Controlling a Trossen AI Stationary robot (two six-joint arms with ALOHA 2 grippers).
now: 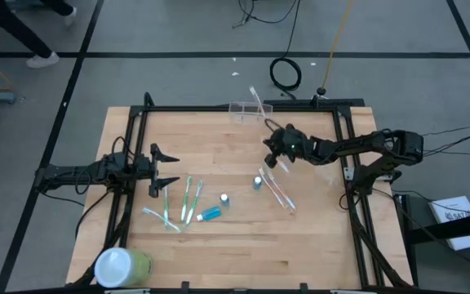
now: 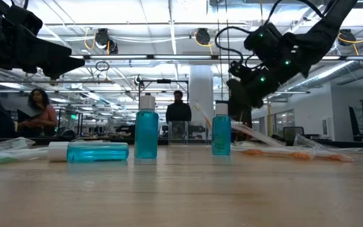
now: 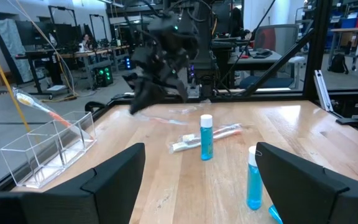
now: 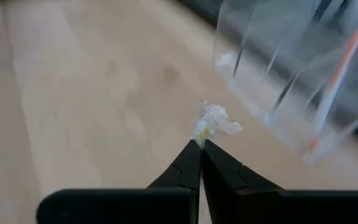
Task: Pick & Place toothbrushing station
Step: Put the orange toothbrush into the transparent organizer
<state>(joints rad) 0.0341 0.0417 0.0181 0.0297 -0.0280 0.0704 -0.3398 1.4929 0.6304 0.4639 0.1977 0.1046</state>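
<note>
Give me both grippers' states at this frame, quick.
Left gripper: jaws open, empty, waiting at the table's left side.
Right gripper: jaws shut on a wrapped toothbrush, raised beside the toothbrushing station.

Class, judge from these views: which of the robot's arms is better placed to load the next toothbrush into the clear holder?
The right. Its gripper hovers between the clear holder and wrapped toothbrushes; the left gripper waits farther away.

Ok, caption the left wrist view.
Clear holder with one toothbrush, two blue bottles standing, right gripper beyond.
</note>
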